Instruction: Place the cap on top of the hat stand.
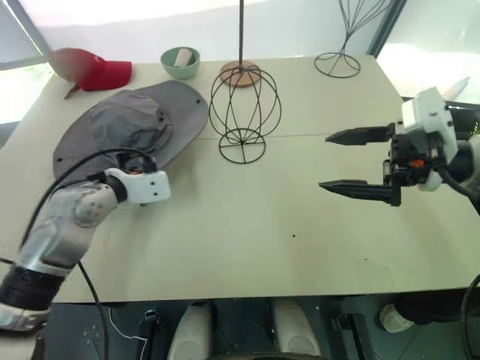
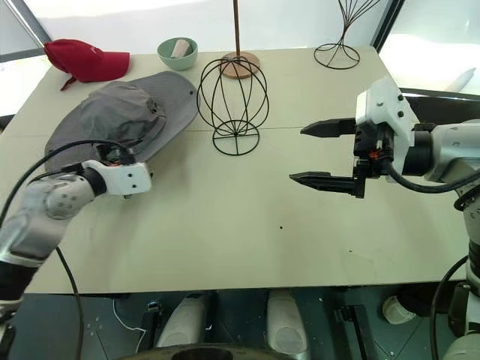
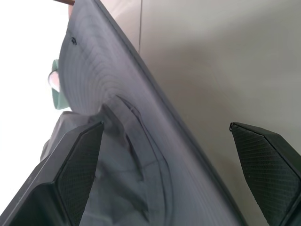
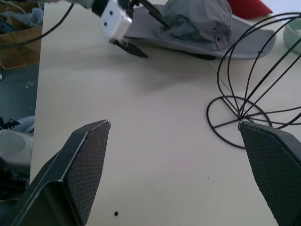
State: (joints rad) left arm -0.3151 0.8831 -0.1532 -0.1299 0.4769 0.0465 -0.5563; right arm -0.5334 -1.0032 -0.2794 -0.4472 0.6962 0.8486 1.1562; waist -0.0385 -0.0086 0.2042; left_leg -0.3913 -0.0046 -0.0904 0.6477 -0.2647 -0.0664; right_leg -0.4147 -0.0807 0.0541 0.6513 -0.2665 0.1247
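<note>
The cap [image 1: 131, 124], a grey sun hat with a wide floppy brim, lies flat on the table's far left part. Right of its brim stands the hat stand [image 1: 244, 112], a short black wire globe on a ring base, with nothing on it. My left gripper [image 4: 156, 41] is open at the cap's near brim edge. In the left wrist view one finger [image 3: 80, 169] is over the grey fabric and the other over bare table. My right gripper [image 1: 325, 161] hangs open and empty above the table, right of the stand, pointing toward it.
Along the table's [image 1: 262, 225] far edge are a red baseball cap [image 1: 94, 69], a green bowl [image 1: 181, 61], a thin pole on a round wooden base [image 1: 241, 73] just behind the globe stand, and a tall wire stand [image 1: 337, 64].
</note>
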